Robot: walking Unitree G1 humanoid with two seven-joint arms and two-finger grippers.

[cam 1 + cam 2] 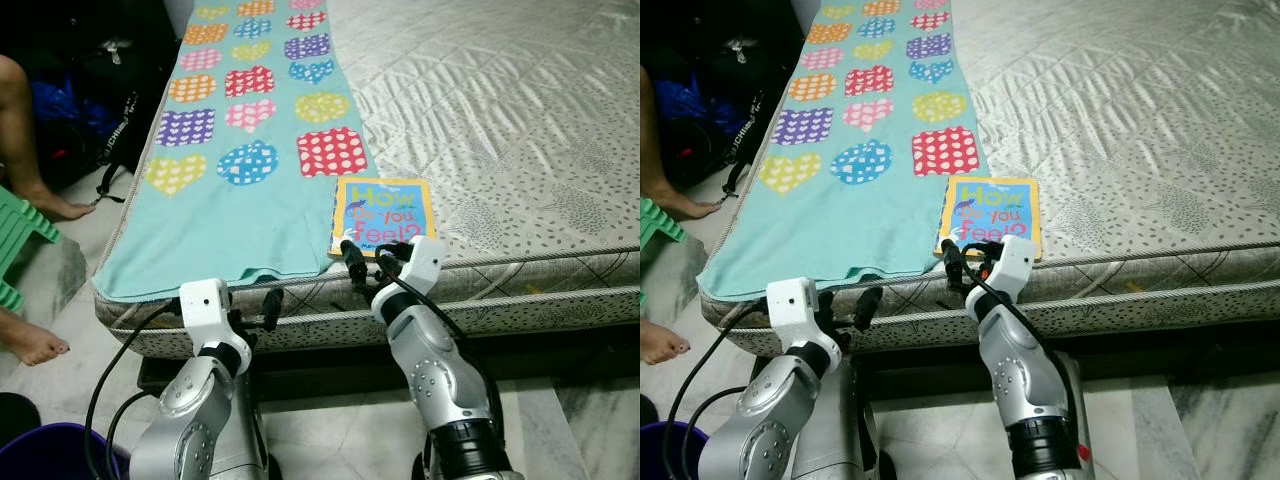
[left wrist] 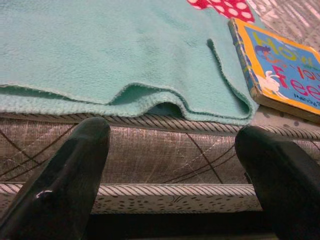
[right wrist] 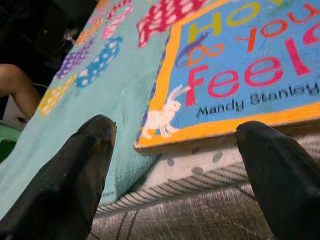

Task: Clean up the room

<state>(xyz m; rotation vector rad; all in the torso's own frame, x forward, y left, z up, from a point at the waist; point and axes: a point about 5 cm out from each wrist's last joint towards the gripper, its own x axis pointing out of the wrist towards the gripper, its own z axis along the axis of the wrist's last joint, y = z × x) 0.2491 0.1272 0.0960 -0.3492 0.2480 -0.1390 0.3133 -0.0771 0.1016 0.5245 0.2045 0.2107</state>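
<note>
A board book (image 1: 382, 212) titled "How Do You Feel?", with a yellow border and blue cover, lies flat on the mattress (image 1: 500, 120) near its front edge, beside a teal blanket (image 1: 250, 200) with dotted hearts. My right gripper (image 1: 372, 262) is open just in front of the book's near edge; in the right wrist view its fingers (image 3: 75, 170) are in front of the book (image 3: 240, 75) without touching it. My left gripper (image 1: 255, 312) is open and low against the mattress side, below the blanket's hem (image 2: 150, 95).
A person's bare legs and feet (image 1: 30, 340) are on the floor at the left, next to a green stool (image 1: 20, 240). Black bags (image 1: 100, 110) lie by the bed's left side. A purple bucket (image 1: 40, 450) stands near my left arm.
</note>
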